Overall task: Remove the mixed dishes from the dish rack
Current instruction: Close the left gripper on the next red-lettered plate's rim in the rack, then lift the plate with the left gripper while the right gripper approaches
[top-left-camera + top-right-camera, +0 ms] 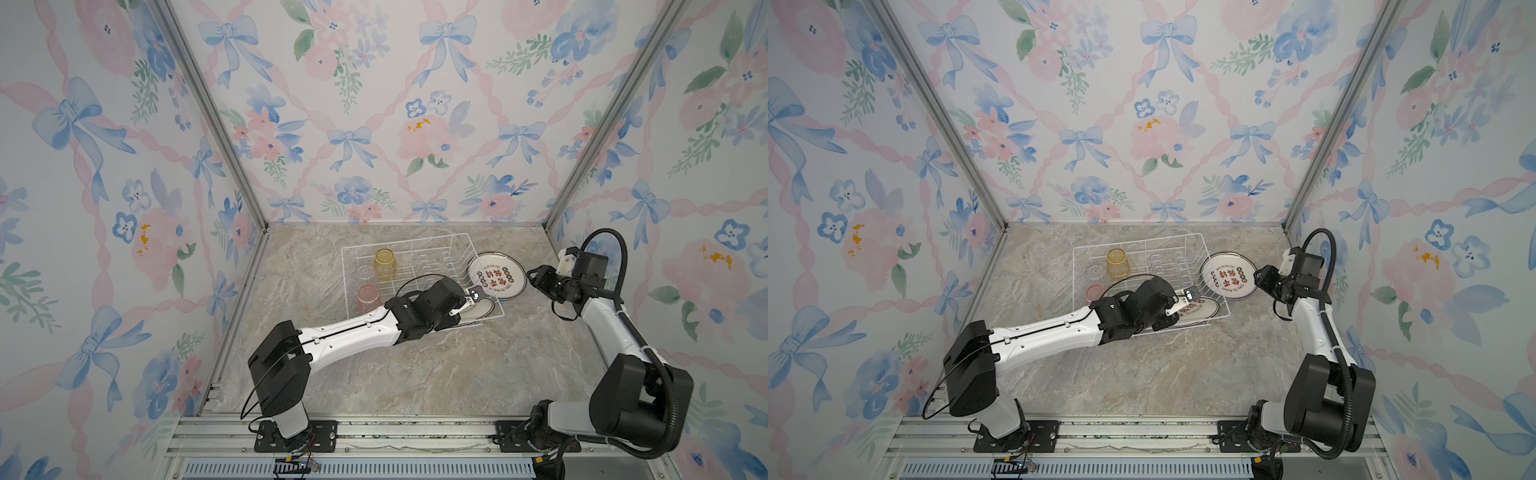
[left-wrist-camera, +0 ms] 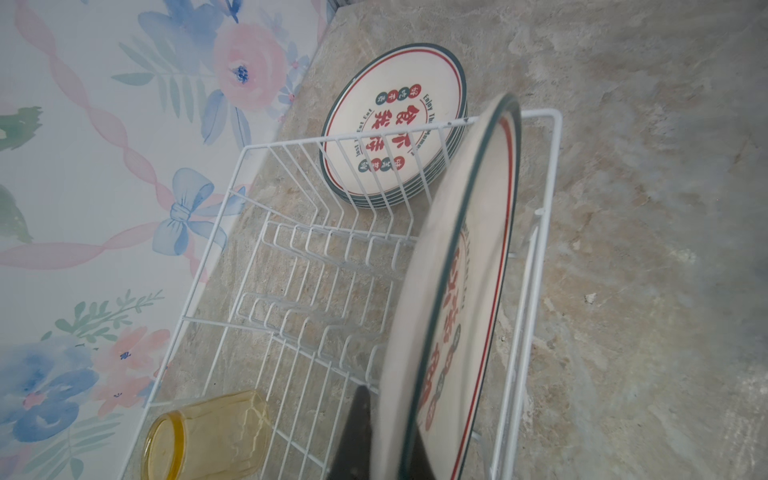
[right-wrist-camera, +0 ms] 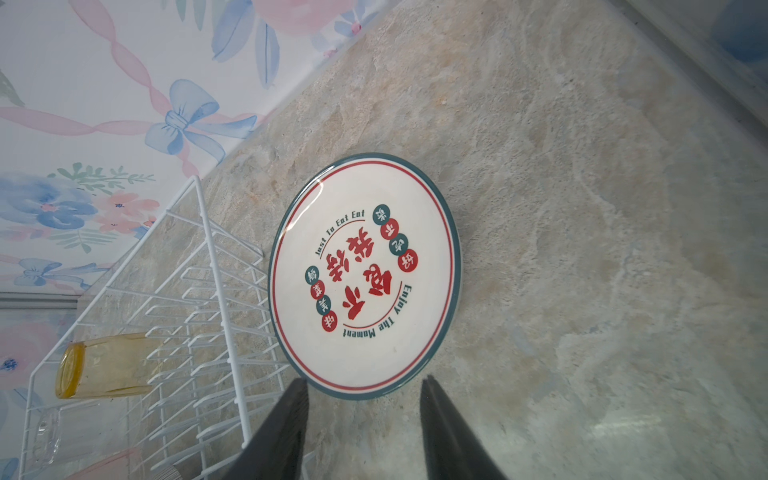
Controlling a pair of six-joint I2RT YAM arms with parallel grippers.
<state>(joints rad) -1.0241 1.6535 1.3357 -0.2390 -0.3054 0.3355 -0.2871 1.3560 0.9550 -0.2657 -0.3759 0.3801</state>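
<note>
Bimanual unloading scene, shown in both top views and both wrist views. The large rectangular white wire dish rack [image 1: 405,242] sits on the marble-patterned surface [image 1: 415,374], towards the back.

The left tool [image 1: 468,306] is clamped on the rim of a round white plate with red and green print [image 2: 457,270]. This plate stands tilted on edge inside the rack's near right end.

A stack of matching printed plates [image 1: 497,274] lies flat on the surface just beside the rack's right side. The right tool [image 3: 363,384] hovers at the stack's edge, its jaws apart and holding nothing.

In the rack's left part stand a yellow ribbed glass tumbler [image 1: 385,264], a clear glass tumbler [image 1: 365,271] just beside it, and a pink ribbed glass tumbler [image 1: 368,299] nearer the arms.
</note>
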